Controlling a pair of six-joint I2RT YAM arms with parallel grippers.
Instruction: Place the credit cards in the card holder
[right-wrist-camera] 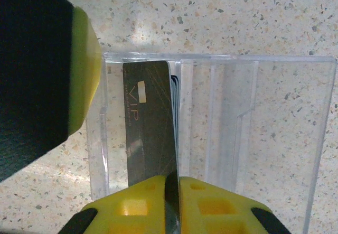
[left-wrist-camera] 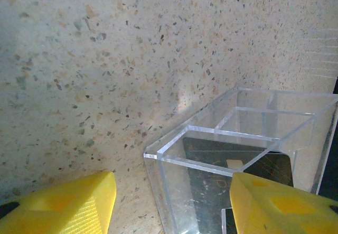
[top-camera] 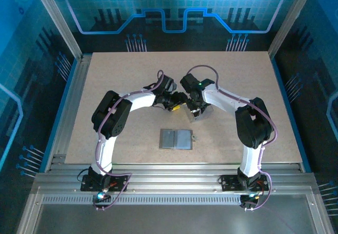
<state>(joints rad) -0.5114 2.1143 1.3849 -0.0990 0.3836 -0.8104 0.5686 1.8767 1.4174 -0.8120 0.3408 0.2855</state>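
Between closing fingers of right gripper (right-wrist-camera: 171,186) — thin black plastic card (right-wrist-camera: 150,123), upright inside clear plastic box (right-wrist-camera: 264,139). Left gripper (left-wrist-camera: 171,199) spread apart, straddling box corner. Flat grey-silver folding card holder (top-camera: 175,138) — open, well apart from box.

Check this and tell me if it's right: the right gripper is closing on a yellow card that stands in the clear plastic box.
Not quite: the card is black, not yellow. The right wrist view shows the right gripper closing on the edge of a black card that stands in the clear box. Only the gripper's fingers are yellow.
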